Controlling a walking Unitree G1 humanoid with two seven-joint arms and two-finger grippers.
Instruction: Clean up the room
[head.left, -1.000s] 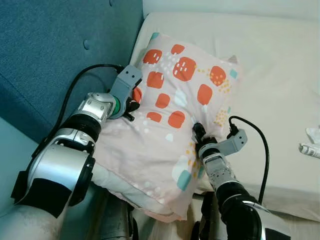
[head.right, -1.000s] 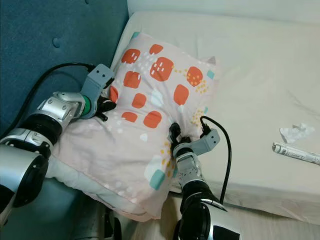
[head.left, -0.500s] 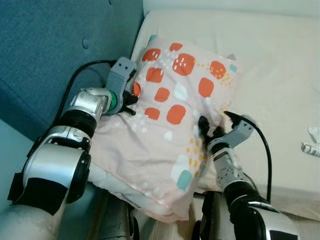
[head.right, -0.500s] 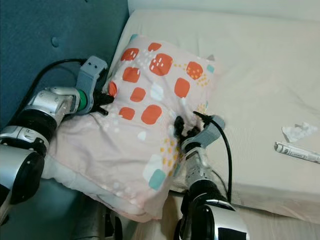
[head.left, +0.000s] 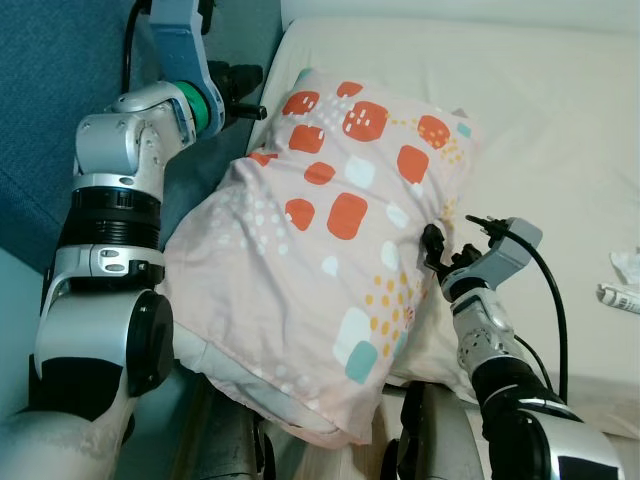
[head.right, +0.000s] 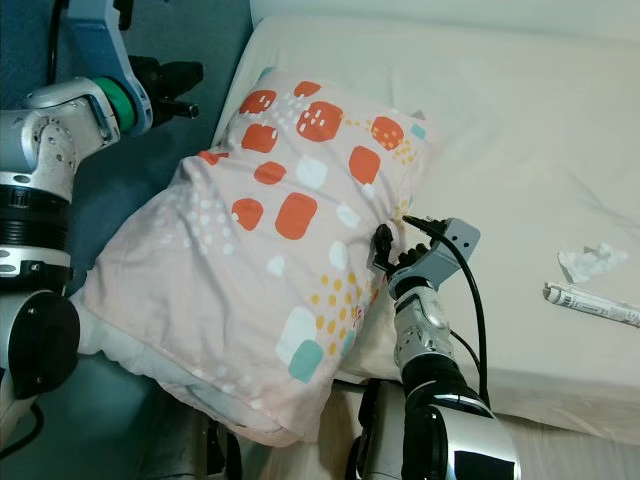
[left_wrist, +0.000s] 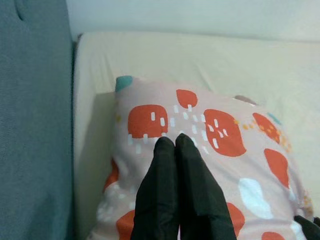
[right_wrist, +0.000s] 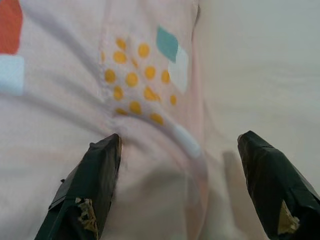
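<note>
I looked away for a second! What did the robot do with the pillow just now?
The left gripper let go of the pillow and lifted up beside the blue headboard, fingers shut. The right gripper opened and now sits at the pillow's edge. The pillow settled onto the bed. The crumpled tissue and the tube stayed put.
</note>
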